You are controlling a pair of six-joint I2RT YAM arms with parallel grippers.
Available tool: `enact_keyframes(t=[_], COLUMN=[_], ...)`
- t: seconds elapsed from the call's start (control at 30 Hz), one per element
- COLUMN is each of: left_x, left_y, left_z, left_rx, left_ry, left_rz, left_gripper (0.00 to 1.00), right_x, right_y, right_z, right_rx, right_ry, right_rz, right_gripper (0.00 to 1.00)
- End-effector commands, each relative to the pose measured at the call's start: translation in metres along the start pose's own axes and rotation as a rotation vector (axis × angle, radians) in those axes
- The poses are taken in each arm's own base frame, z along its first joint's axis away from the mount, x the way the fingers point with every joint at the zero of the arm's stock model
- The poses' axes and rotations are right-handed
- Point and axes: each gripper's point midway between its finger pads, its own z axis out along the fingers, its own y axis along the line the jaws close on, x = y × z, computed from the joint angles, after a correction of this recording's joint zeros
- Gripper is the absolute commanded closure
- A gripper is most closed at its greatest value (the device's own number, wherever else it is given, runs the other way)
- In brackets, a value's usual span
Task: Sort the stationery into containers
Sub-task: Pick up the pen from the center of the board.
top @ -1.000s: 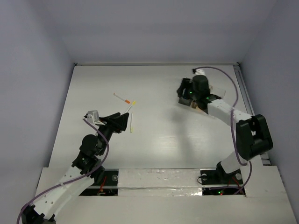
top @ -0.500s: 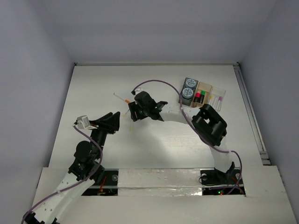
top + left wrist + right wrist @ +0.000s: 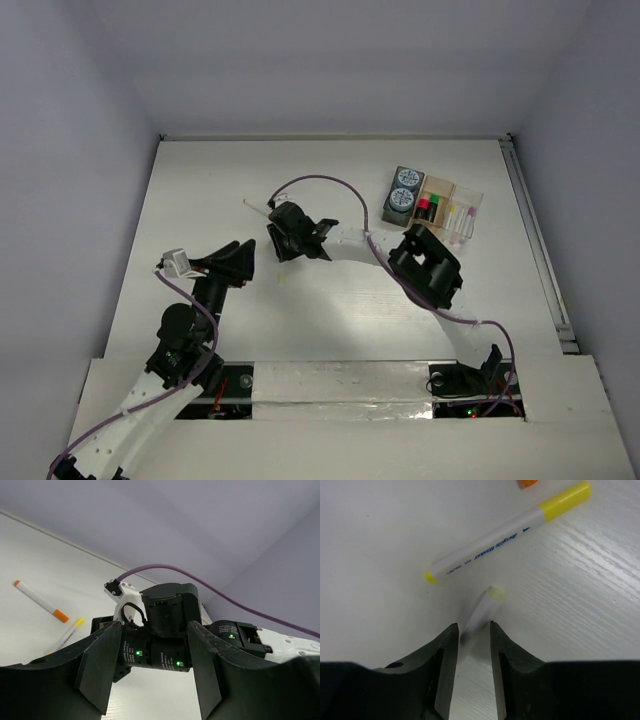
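Observation:
My right gripper (image 3: 281, 246) reaches across to the left-centre of the table. In the right wrist view its jaws (image 3: 472, 626) stand open a little on either side of a thin white pen with a pale yellow end (image 3: 481, 614). The pen touches the left finger, with a gap at the right finger. A white pen with yellow ends (image 3: 510, 532) lies just beyond it. A white pen with orange ends (image 3: 254, 207) lies further back and also shows in the left wrist view (image 3: 40, 600). My left gripper (image 3: 244, 259) is open and empty, close by on the left. The clear divided tray (image 3: 464, 208) holds pens.
The right arm's forearm and elbow (image 3: 425, 265) stretch across the middle of the table. Its purple cable (image 3: 330, 185) loops above it. The right wrist body (image 3: 170, 625) fills the space in front of my left jaws. A wall rises behind the table's far edge.
My right arm has swung from the tray at the back right to the pens at left-centre and settled over the pale yellow pen. My left gripper has drawn back a little.

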Motion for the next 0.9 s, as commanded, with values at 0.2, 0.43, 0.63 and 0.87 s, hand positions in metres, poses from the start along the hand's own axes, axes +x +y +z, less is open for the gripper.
enact_keyframes(t=[0.2,0.43,0.63,0.87], left_x=[-0.007,-0.004,-0.001,0.0], left_y=[-0.003,-0.003,-0.004,-0.009], left_z=[0.0,0.001,0.003,0.003], left_rx=[0.01,0.011,0.012,0.039], left_ry=[-0.029,-0.02,-0.008,0.002], left_rz=[-0.017,-0.014,-0.01,-0.009], left_gripper=[0.48,0.48,0.48,0.48], right_x=[0.042,0.019,-0.062,-0.079], right_y=[-0.043,-0.073,-0.107,-0.285], right_z=[-0.013,-0.04,-0.117,-0.209], right_rx=[0.185,0.16,0.011,0.255], right_ry=[0.087,-0.013,-0.309,-0.514], right_rz=[-0.055,0.066,0.264,0.495], right_gripper=[0.89,1.0,1.0,1.0])
